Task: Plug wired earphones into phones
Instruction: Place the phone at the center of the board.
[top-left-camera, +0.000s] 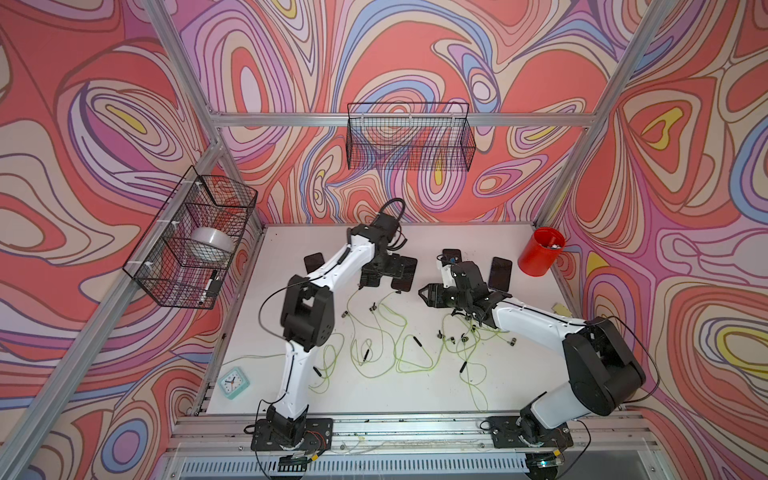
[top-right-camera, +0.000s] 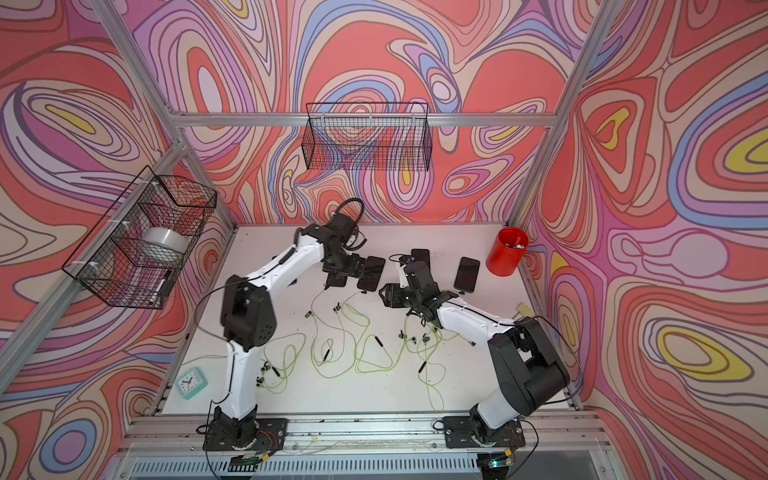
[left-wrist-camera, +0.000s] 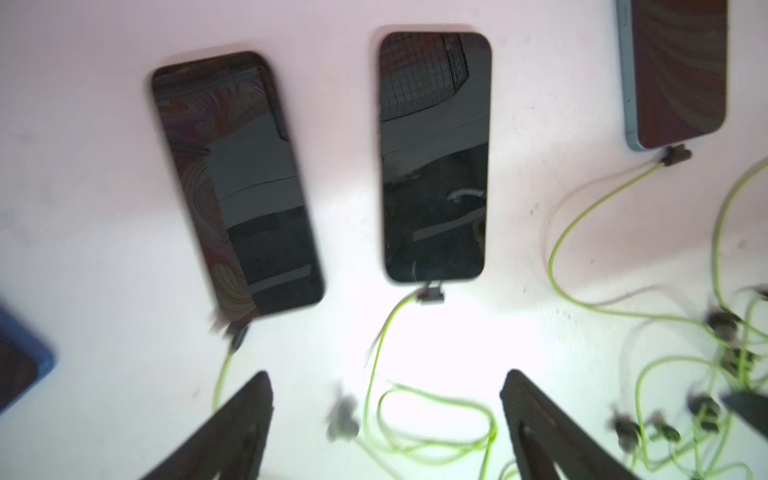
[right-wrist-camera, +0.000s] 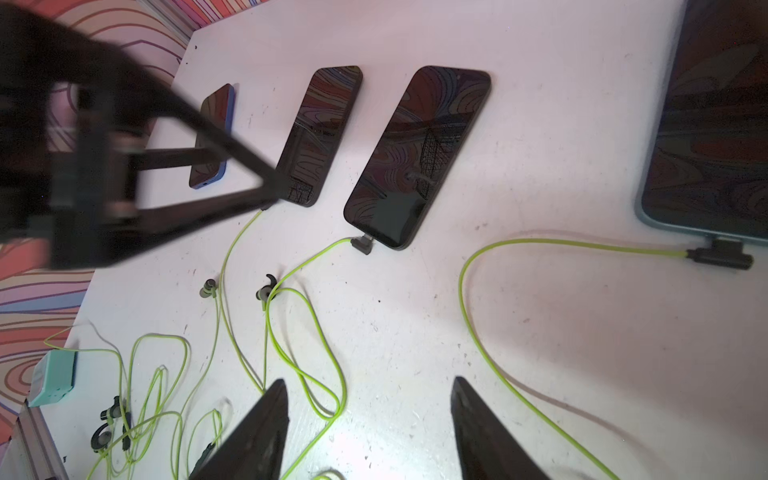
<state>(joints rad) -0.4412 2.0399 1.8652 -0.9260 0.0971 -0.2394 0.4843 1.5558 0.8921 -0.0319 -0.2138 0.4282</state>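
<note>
Jaws first: your left jaws stand apart with nothing between them, well above the worktop, around the phone second from the left end (left-wrist-camera: 237, 187) of the row and the middle one. Your right jaws are also apart and empty, held above the worktop (top-left-camera: 374, 395) near the middle of the row, with a green cable (right-wrist-camera: 582, 242) running past them.

Just beyond the left jaws, that second phone has a blurred plug (left-wrist-camera: 237, 332) at its end. The blur, and the arm hiding it in the right wrist view, keep you from being sure it is fully home. The middle phone (left-wrist-camera: 434, 158) has its seated plug (left-wrist-camera: 432, 296) plainly in. The fourth phone (left-wrist-camera: 681, 75) carries a dark plug (left-wrist-camera: 675, 157) at its end as well.

Farther out, two are in doubt. The blue-edged phone (right-wrist-camera: 214, 133) at the left end shows a bare end with no cable at it, so count it as still to do. The last phone (top-left-camera: 500, 272), near the red cup (top-left-camera: 540, 251), is too small in both top views to tell.

By that reckoning you are past halfway: two done, one likely, one left, one unknown. Tangled earphones (right-wrist-camera: 111, 411) lie on the worktop, but you cannot pick out which set is free.
</note>
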